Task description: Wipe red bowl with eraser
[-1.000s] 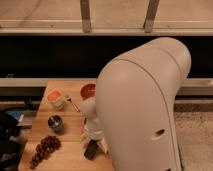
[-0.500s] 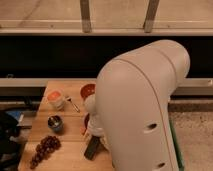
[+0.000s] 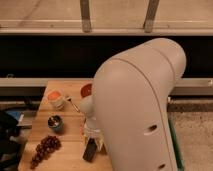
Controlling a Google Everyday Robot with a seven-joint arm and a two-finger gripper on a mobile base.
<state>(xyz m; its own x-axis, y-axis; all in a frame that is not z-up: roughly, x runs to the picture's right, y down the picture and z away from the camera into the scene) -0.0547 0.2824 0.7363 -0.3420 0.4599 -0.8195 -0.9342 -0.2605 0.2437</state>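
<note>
The gripper has come down onto the eraser; whether it grips is unclear.

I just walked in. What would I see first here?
The huge white robot arm fills the middle and right. Its gripper sits low over the black-grey oblong eraser near the front of the wooden table. A small orange-red bowl peeks out behind the arm, and a bunch of dark red grapes lies front left.
</note>
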